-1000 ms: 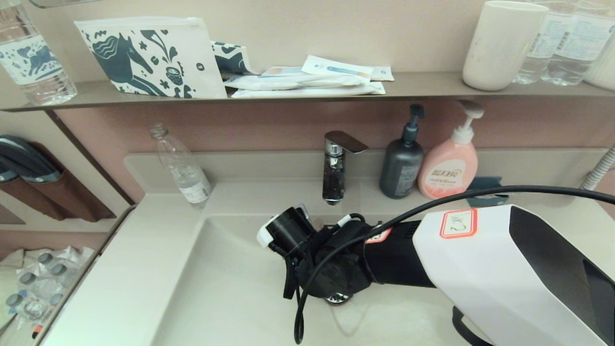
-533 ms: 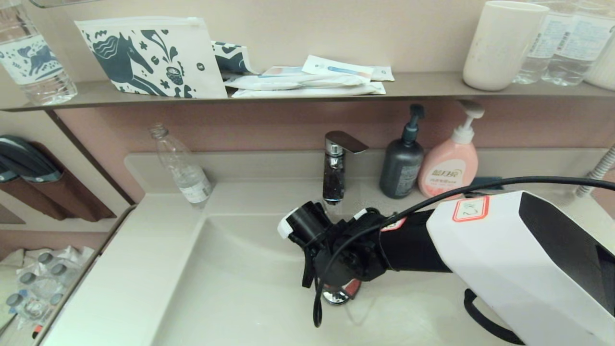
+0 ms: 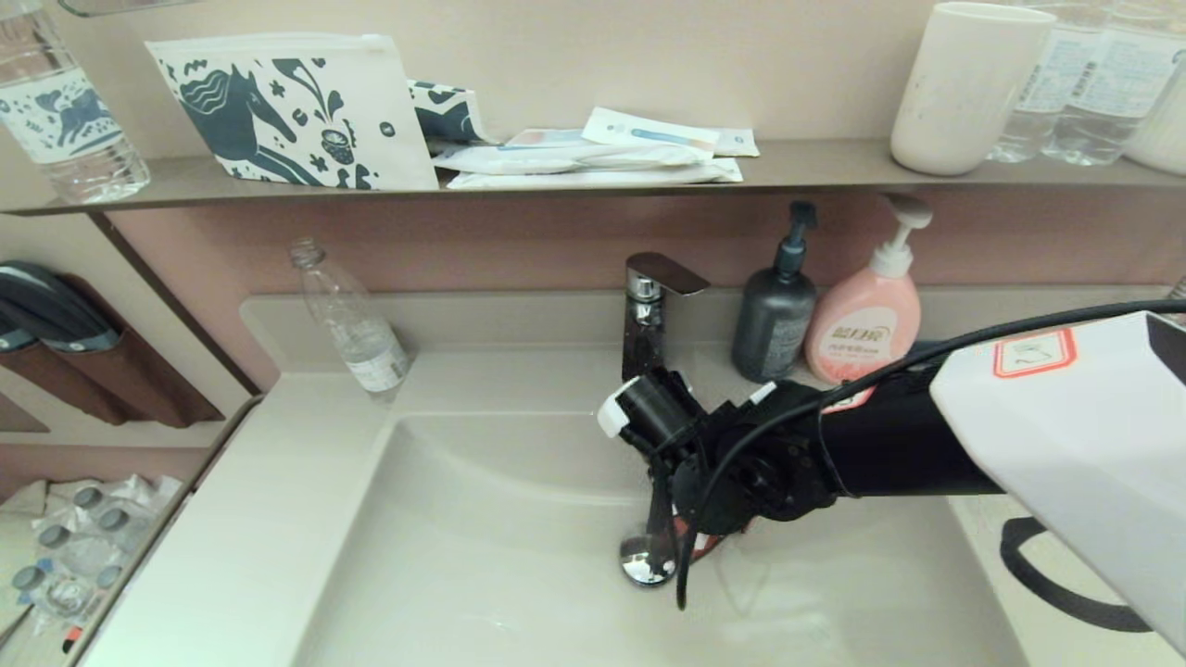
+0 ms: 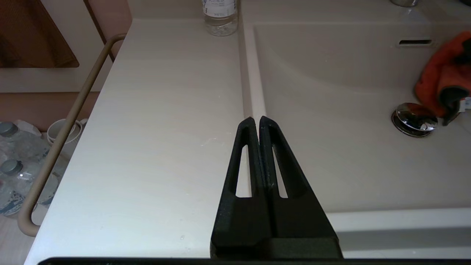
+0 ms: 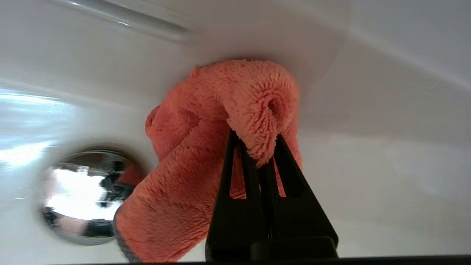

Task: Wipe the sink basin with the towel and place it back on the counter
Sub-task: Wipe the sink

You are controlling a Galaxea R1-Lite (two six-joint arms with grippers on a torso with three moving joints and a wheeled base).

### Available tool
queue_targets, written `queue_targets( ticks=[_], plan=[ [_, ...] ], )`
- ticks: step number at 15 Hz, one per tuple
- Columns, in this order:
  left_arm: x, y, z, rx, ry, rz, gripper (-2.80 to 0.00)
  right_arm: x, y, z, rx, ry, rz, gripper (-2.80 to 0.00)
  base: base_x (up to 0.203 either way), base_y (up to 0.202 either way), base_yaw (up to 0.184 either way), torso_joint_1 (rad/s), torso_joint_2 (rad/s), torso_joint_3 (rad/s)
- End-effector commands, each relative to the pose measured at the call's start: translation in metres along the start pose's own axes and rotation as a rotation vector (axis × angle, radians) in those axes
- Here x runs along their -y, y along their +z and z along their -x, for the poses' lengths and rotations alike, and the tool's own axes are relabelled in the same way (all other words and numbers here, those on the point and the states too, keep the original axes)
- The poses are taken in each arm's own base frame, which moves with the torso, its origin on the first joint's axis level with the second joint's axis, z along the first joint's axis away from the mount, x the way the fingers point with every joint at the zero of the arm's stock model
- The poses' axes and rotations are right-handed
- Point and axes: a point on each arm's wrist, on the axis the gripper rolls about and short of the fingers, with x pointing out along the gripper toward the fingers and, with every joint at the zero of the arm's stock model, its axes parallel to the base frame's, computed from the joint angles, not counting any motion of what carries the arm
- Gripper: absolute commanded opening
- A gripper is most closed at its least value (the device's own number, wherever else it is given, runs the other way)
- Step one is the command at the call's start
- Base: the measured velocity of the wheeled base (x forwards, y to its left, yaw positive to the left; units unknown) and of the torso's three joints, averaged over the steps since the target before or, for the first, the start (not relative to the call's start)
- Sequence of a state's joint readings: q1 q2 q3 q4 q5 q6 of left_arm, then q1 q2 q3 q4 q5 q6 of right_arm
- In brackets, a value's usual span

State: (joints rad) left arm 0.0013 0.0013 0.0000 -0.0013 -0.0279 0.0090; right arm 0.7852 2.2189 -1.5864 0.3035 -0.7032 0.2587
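The orange-red towel (image 5: 191,158) hangs bunched from my right gripper (image 5: 256,141), which is shut on a fold of it. The towel presses against the off-white sink basin (image 3: 482,556) just beside the chrome drain plug (image 3: 646,562). In the head view my right arm (image 3: 769,463) reaches into the basin below the faucet and hides most of the towel. In the left wrist view the towel (image 4: 439,84) shows next to the drain plug (image 4: 414,119). My left gripper (image 4: 255,118) is shut with nothing in it, above the counter (image 4: 158,129) at the basin's left rim.
A faucet (image 3: 649,315) stands behind the basin. A clear bottle (image 3: 350,324) sits at the back left, and a dark dispenser (image 3: 774,315) and a pink one (image 3: 866,320) at the back right. A rail (image 4: 62,136) runs along the counter's left edge.
My right arm has swept the towel to the right and toward the back of the basin, from over the drain plug to its right side. The left gripper has not moved.
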Motion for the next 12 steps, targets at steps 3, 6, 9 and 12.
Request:
queue_targets(
  ticks=[3,6,9,12],
  plan=[
    [0.0,0.0,0.0,0.0,0.001,0.0,-2.8,0.037,-0.005,0.012,0.004,-0.031,-0.044,-2.8,0.0,0.0,0.0,0.0,0.0,0.0],
    [0.0,0.0,0.0,0.0,0.0,0.0,-2.8,0.054,-0.001,0.014,0.007,-0.047,-0.078,-2.8,0.0,0.0,0.0,0.0,0.0,0.0],
    [0.0,0.0,0.0,0.0,0.001,0.0,-2.8,0.042,-0.003,0.023,0.018,-0.014,-0.055,-2.8,0.0,0.0,0.0,0.0,0.0,0.0],
    [0.0,0.0,0.0,0.0,0.001,0.0,-2.8,0.015,-0.014,0.036,0.02,0.057,0.008,-2.8,0.0,0.0,0.0,0.0,0.0,0.0]
  ],
)
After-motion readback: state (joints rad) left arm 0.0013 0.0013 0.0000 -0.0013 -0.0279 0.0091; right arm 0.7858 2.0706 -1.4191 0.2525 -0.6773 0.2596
